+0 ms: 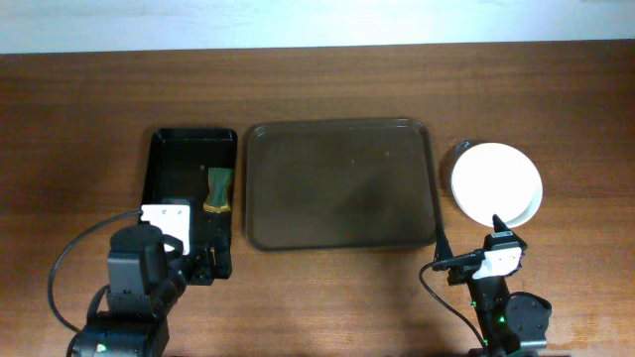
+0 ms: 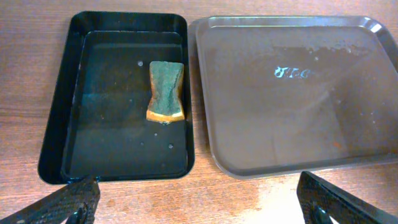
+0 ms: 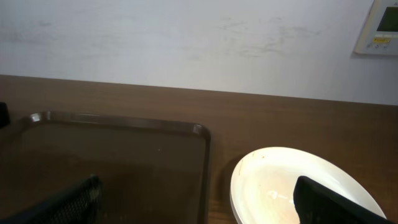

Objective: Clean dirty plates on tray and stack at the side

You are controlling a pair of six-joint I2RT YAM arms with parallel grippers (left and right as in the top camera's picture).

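The dark brown tray (image 1: 342, 183) lies in the middle of the table with nothing on it; it also shows in the left wrist view (image 2: 298, 93) and the right wrist view (image 3: 118, 155). White plates (image 1: 496, 181) sit stacked to its right, the top one wiped, also in the right wrist view (image 3: 292, 183). My left gripper (image 2: 199, 202) is open and empty over bare table, just in front of the gap between the two trays. My right gripper (image 3: 205, 199) is open and empty, low at the front right, near the stack's front edge.
A smaller black tray (image 1: 169, 188) left of the brown tray holds a green and yellow sponge (image 1: 216, 190), also in the left wrist view (image 2: 166, 91). A white wall rises behind the table, with a wall panel (image 3: 379, 28) at the right.
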